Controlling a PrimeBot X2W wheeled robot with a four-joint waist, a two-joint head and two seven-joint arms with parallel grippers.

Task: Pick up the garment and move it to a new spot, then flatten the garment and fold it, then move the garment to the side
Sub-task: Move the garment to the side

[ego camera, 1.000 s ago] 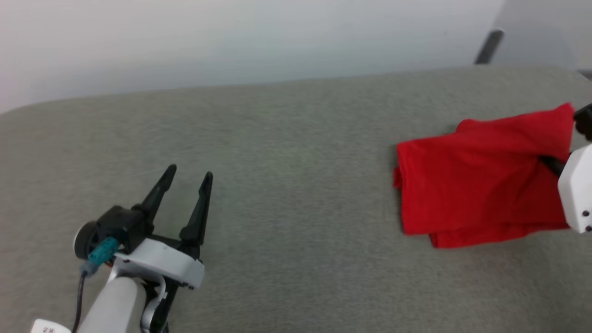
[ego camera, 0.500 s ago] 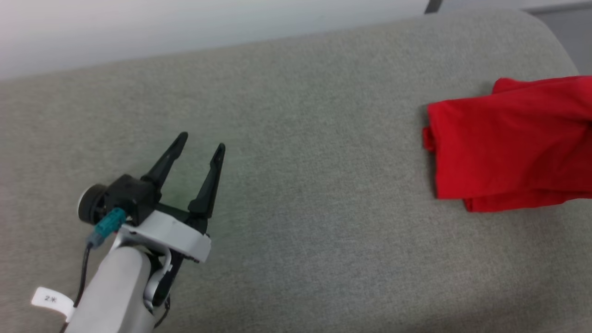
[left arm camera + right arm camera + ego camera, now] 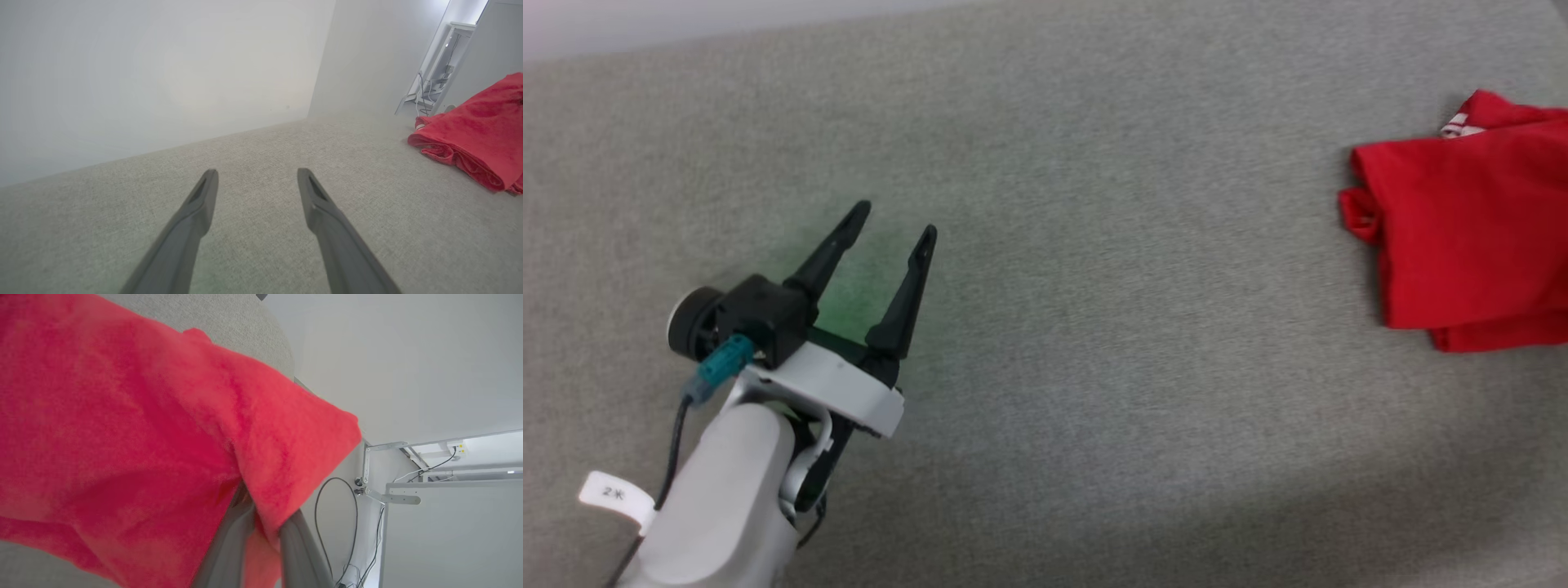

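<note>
While right tool (image 3: 263, 514) clamps the garment (image 3: 1462, 237), left tool (image 3: 895, 221) gapes above grey upholstery (image 3: 1094, 343).

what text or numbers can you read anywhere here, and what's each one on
"2" followed by a second mark too blurred to read: on the white tag hanging from the dark cable.
red garment: no lettering on the folded faces that show.
Nothing else is legible.

left gripper (image 3: 897, 218): two long black fingers (image 3: 832, 247), pointed
wrist plate (image 3: 829, 394): pale grey, flat, angular
forearm (image 3: 727, 502): smooth white tube
plug (image 3: 719, 369): teal, on black cable (image 3: 676, 445)
tag (image 3: 613, 495): white, marked "2x"
</note>
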